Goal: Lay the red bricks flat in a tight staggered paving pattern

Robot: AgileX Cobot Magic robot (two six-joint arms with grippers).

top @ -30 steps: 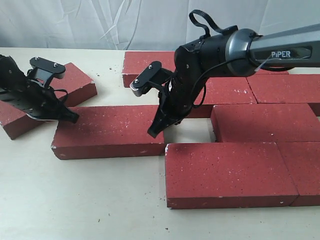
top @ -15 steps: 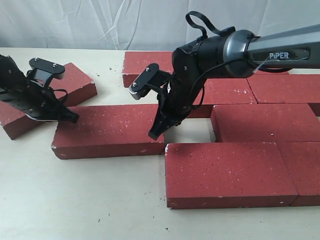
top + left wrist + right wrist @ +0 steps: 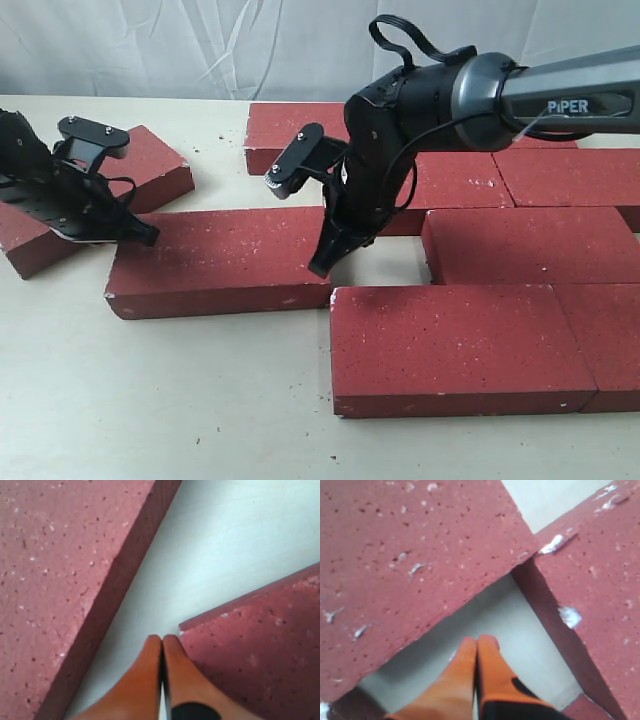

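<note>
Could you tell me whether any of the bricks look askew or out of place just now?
Yes. The far-left brick lies at an angle, away from the rows. The brick beside it is roughly in line but leaves a bare gap before its neighbour, where the right hand points down, shut.

One readable mark only: "PiPER", white letters with a lower-case i, printed along the dark grey cylindrical arm link (image 3: 578, 104). It sits well up the arm from the right pincer (image 3: 319, 268), beyond the black wrist housing (image 3: 400, 115). Visible in the exterior view only; the letters are upright and read away from the pincer.
</note>
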